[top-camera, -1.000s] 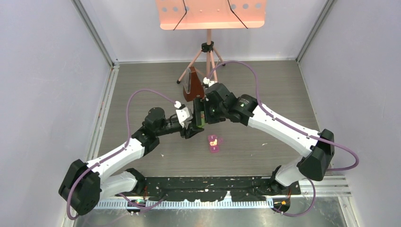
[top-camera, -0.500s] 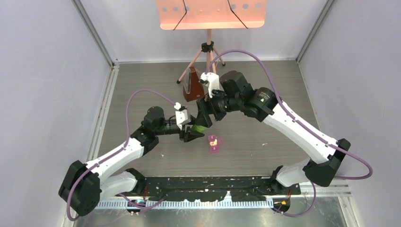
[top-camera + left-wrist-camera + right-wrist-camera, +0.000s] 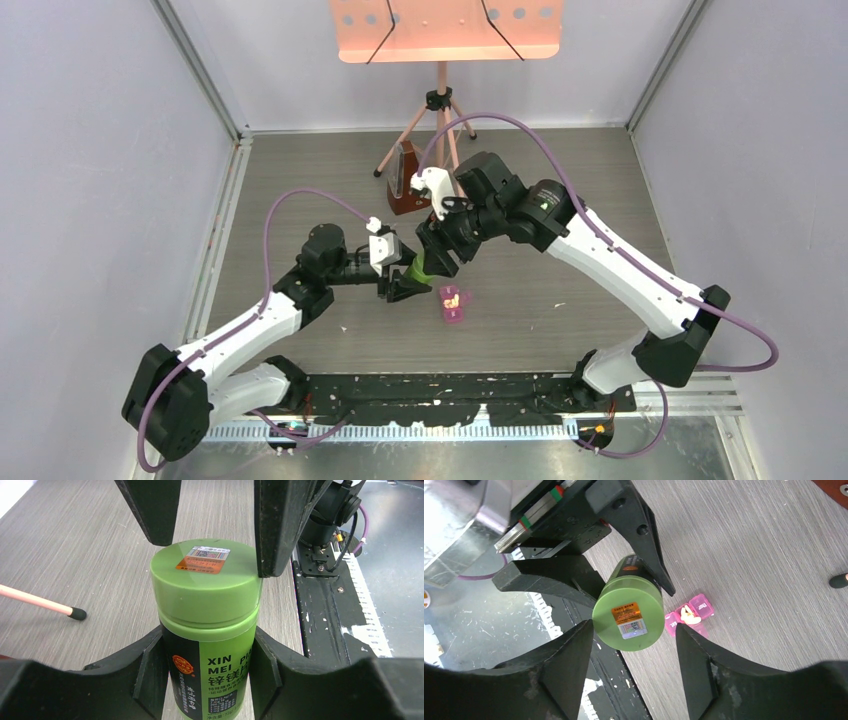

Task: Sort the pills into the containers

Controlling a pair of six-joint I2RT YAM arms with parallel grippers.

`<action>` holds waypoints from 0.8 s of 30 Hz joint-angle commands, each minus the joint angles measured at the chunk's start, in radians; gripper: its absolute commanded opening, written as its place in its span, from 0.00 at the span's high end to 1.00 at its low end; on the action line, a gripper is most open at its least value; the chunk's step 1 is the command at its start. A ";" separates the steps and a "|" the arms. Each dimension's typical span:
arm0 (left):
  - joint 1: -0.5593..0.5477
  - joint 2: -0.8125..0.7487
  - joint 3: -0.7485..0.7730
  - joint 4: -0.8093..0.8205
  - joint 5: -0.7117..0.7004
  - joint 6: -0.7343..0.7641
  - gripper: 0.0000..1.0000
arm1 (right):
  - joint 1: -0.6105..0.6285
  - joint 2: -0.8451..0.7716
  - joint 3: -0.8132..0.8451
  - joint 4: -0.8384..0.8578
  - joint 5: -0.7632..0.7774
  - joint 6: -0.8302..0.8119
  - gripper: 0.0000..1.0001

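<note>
2 claws share 1 axis: the right gripper (image 3: 631,636), fingers spread, straddles the cap (image 3: 206,582) of the green bottle (image 3: 207,645) end-on, while the left gripper (image 3: 400,285) pinches its body further down. the pink pill box (image 3: 702,605), holding a few pills (image 3: 688,616), lies on the table (image 3: 774,555) just beside.

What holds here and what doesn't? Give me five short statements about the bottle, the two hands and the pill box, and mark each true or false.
1. The left hand grips the green bottle by its body. True.
2. The bottle is uncapped. False: its cap is on.
3. The right hand straddles the cap with its fingers spread. True.
4. The right hand holds the pink pill box. False: the box lies on the table beside the bottle.
5. The pill box is empty. False: yellowish pills sit in an open compartment.
</note>
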State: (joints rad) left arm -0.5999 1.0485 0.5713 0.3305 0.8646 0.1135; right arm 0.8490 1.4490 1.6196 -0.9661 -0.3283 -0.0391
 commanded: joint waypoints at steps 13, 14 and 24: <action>0.007 -0.020 0.051 0.035 0.036 0.010 1.00 | 0.002 -0.004 -0.048 0.102 -0.001 0.027 0.44; 0.006 -0.021 0.051 0.033 0.034 0.011 1.00 | 0.002 -0.002 -0.044 0.104 0.003 0.034 0.48; 0.006 0.005 0.062 0.015 -0.136 0.022 1.00 | 0.022 0.054 -0.058 0.127 0.133 0.479 0.81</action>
State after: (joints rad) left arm -0.5930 1.0500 0.5716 0.3016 0.8108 0.1162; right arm 0.8516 1.4677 1.5745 -0.9012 -0.2935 0.1719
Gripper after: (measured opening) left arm 0.534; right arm 0.579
